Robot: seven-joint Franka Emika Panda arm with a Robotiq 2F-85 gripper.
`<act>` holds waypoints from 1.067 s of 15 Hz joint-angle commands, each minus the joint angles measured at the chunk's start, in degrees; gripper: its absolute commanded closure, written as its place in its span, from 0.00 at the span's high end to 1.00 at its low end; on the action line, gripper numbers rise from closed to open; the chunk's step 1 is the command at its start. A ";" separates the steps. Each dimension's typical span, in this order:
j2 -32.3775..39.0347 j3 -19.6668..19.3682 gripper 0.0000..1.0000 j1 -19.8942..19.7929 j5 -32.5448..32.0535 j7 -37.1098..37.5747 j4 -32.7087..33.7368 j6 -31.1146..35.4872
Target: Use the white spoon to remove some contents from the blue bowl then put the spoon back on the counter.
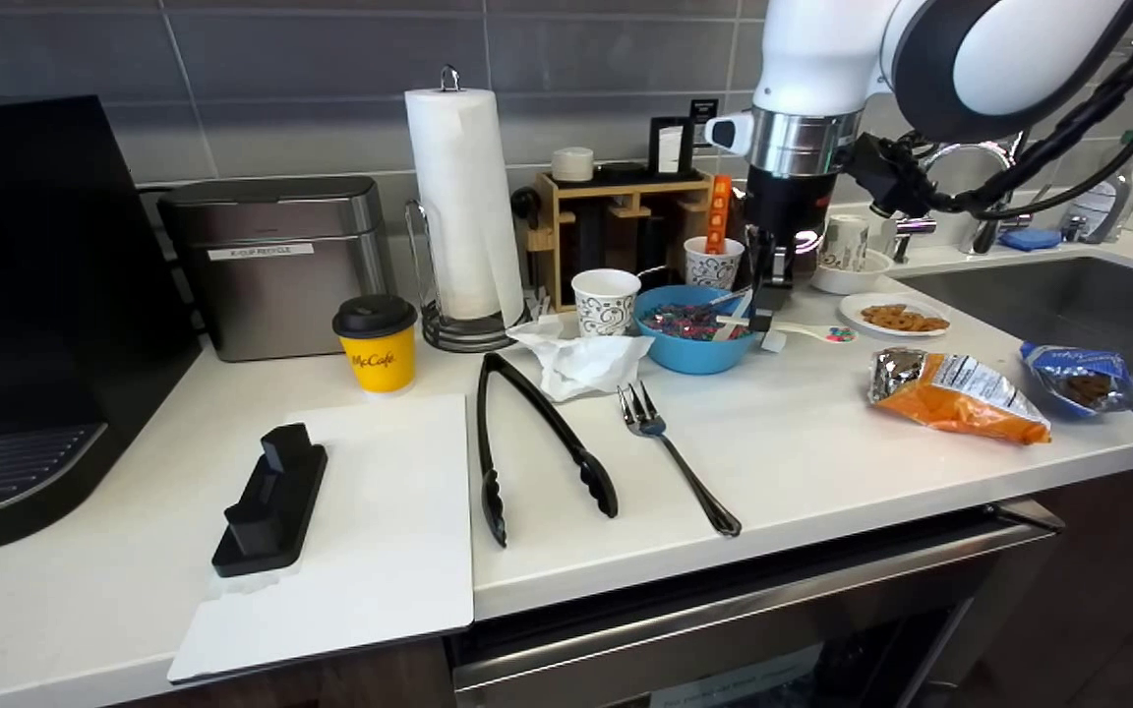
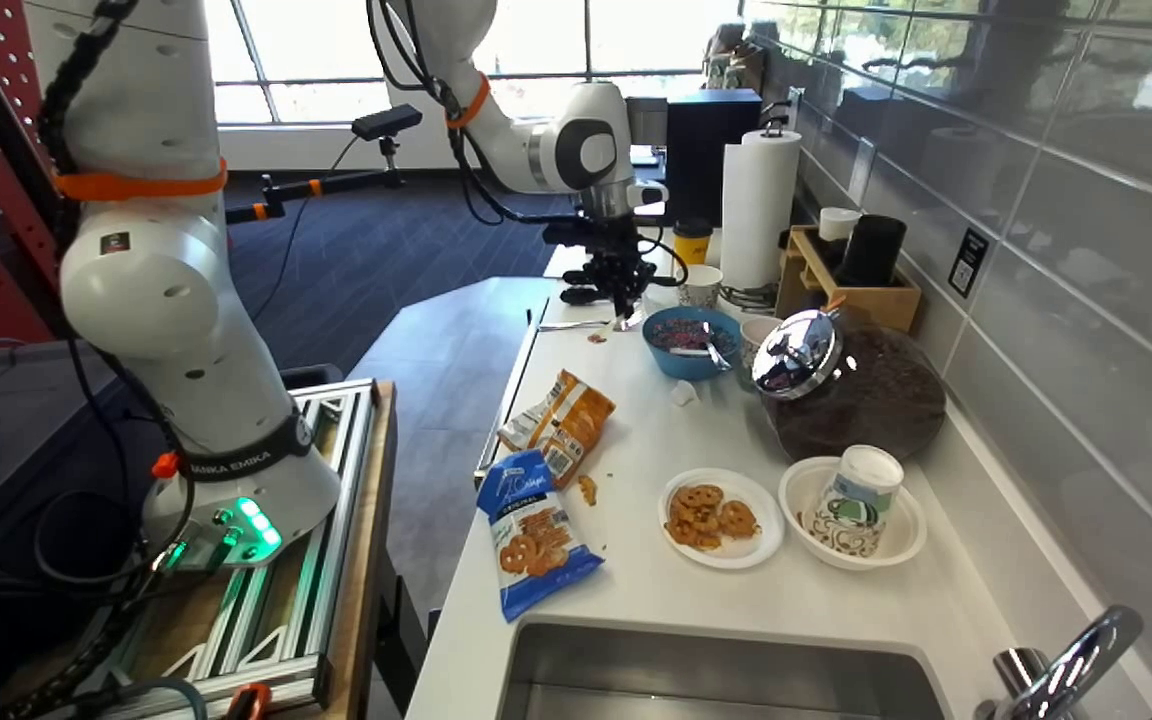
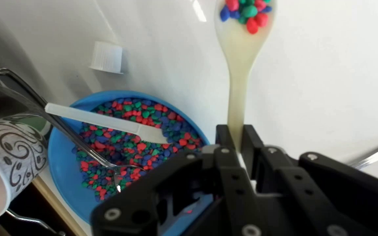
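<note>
And here a slim white plastic-looking spoon (image 3: 238, 77) is clamped by its handle between the fingertips of the black two-fingered gripper (image 3: 236, 136), and a fine little heap of red, green and blue pebble-like pieces (image 3: 249, 14) is carried in its scoop! The load is held well outside the rim of the small, round, bright-blue bowl (image 1: 694, 356), with the smooth white counter (image 1: 803, 462) beneath; whether that surface is being touched by the spoon cannot be told. Inside the bowl, plenty of the same pieces can be seen, with a white plastic knife (image 3: 105, 122) and a shiny metal utensil (image 3: 87, 147) laid across them. So the removal looks as good as done, while the putting-back is yet to be completed. What is called for now? A gentle, level lowering, in all likelihood: the scoop should be kept flat lest pieces be spilled, and the grip should be loosened only once the spoon is fully supported by the counter, clear of the bowl
</note>
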 commanded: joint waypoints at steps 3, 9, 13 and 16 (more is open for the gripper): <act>1.00 1.37 0.03 -0.82 -0.97 -0.55 1.16 -0.21; 6.25 3.03 0.03 0.14 -2.26 -3.42 1.78 0.72; 9.76 2.79 0.03 0.46 -4.39 -4.39 2.38 4.32; 12.11 2.65 0.03 0.14 -4.63 -5.97 2.74 7.33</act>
